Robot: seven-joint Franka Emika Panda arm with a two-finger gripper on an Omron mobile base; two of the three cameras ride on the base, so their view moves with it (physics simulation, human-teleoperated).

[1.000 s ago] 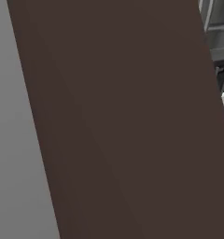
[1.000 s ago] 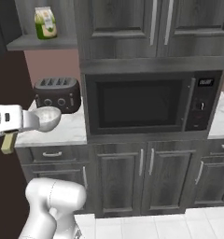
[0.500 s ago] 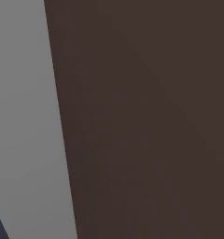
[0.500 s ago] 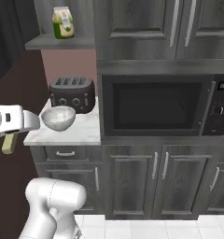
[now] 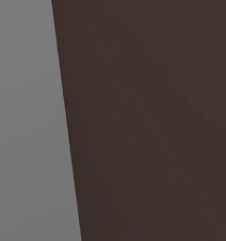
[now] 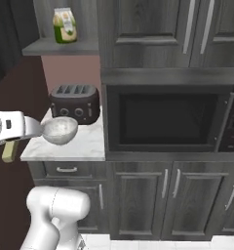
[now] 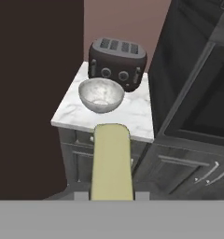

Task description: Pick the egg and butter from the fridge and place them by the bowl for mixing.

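Note:
The butter (image 7: 111, 161), a pale olive-yellow stick, rises from the bottom of the hand view, and my gripper (image 7: 111, 196) is shut on its near end. Its lower end also hangs below my white arm at the left of the right base view, butter (image 6: 9, 151). Ahead and below, the speckled grey-white bowl (image 7: 101, 94) stands on a small marble counter (image 7: 132, 116), seen from the right base as bowl (image 6: 60, 130). The butter is still short of the counter's front edge. The egg and the fridge are out of view.
A dark toaster (image 7: 117, 62) stands right behind the bowl. A built-in microwave (image 6: 165, 120) and dark cabinets (image 6: 153, 195) wall in the counter's right side. A dark brown panel (image 5: 152, 122) stands to its left. A package (image 6: 65, 25) sits on the shelf above.
The whole picture has shifted as the base moved: the counter, bowl and toaster now sit further right and larger in the right base view. The butter stays in my gripper.

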